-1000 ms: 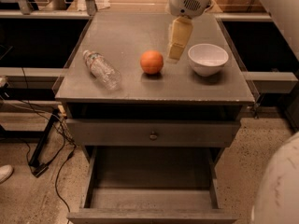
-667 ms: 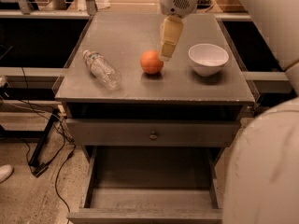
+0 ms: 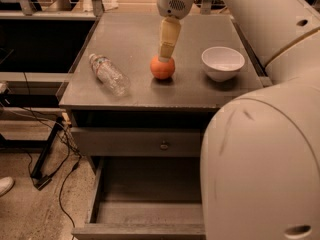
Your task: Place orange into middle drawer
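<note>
Since the orange (image 3: 162, 69) is a firm, round fruit of modest weight with dull dimpled skin, it should bear a moderate squeeze without harm. I judge that it will roll if it is pushed off-centre, so the surest hold looks to be across its widest girth, taken from above.

It sits on the desk (image 3: 130, 34) about midway between the left and right edges, somewhat nearer the front edge than the back. The gripper (image 3: 165, 55) hangs at a slant over it, its tip above the fruit. It shows as one pale shape, so I cannot tell whether it is spread or closed, or whether it touches the skin.

A plastic bottle (image 3: 109, 74) lies on its side toward the left edge, and a white bowl (image 3: 222, 71) stands toward the right edge; both are apart from the fruit.

Below the front edge, under a closed drawer front (image 3: 125, 143) with a knob, the middle drawer (image 3: 145, 186) stands pulled out. Its right side is hidden behind the robot's pale arm (image 3: 260, 174), its back lies in shadow, and the bottom of the view cuts off its front wall.
</note>
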